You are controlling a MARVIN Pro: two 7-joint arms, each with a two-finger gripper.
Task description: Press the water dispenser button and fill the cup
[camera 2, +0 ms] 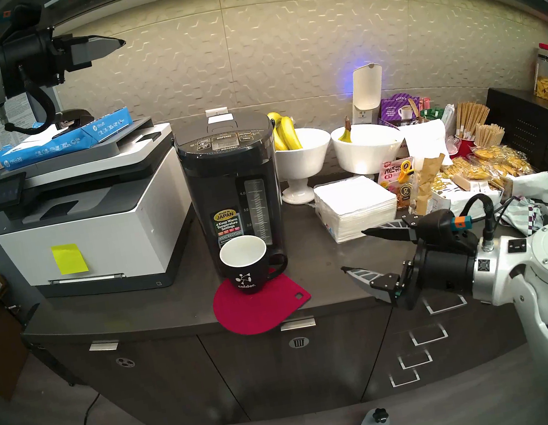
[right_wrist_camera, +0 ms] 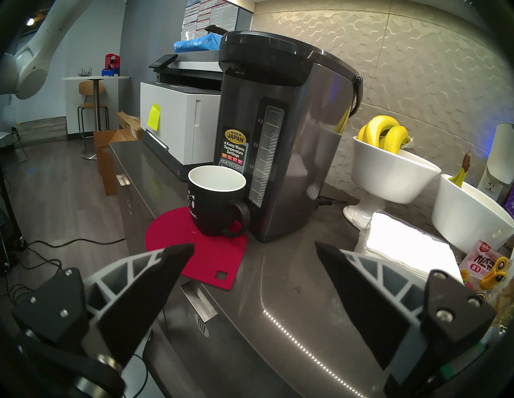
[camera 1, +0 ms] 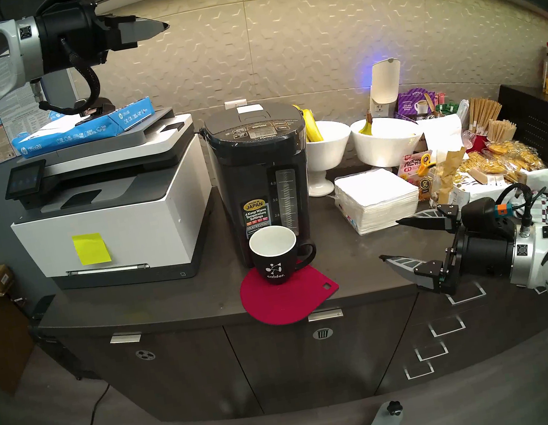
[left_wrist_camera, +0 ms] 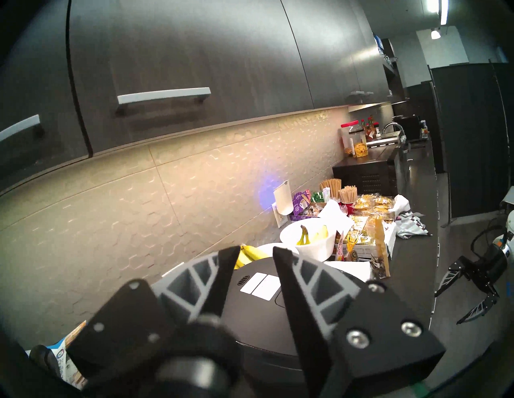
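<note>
Water dispenser [camera 1: 261, 179] upright on dark counter [camera 1: 349, 277], between white-and-grey printer [camera 1: 108, 214] and footed white bowl [camera 1: 324, 154] of bananas [camera 1: 311, 125]; level gauge and gold "Made in Japan" sticker facing the head camera. DISPENSE button [camera 1: 259, 126] on top panel, in the row of keys above the small display, nothing touching it. Cup [camera 1: 278, 259] standing just in front of dispenser base on red mat [camera 1: 288, 300], white inside, looks empty, handle toward robot's right, logo and "calder." facing front; mat's front edge overhanging the counter lip. Left gripper [camera 1: 164, 26] high at upper left, pointing roughly level toward the right of the view, above printer and blue paper ream [camera 1: 83, 129], well above and to the left of dispenser lid; from wrist view fingers [left_wrist_camera: 289, 278] part-way closed with a narrow gap at the tips, nothing between them, dispenser lid [left_wrist_camera: 278, 280] seen beyond and below. Right gripper [camera 1: 389, 240] low at right, over counter's front edge, pointing toward cup and mat, well apart from both; jaws spread wide, empty. Stack of white napkins [camera 1: 377, 197] just behind right gripper's upper finger. Second white bowl [camera 1: 386, 143] and snack packets [camera 1: 497, 163] farther right
</note>
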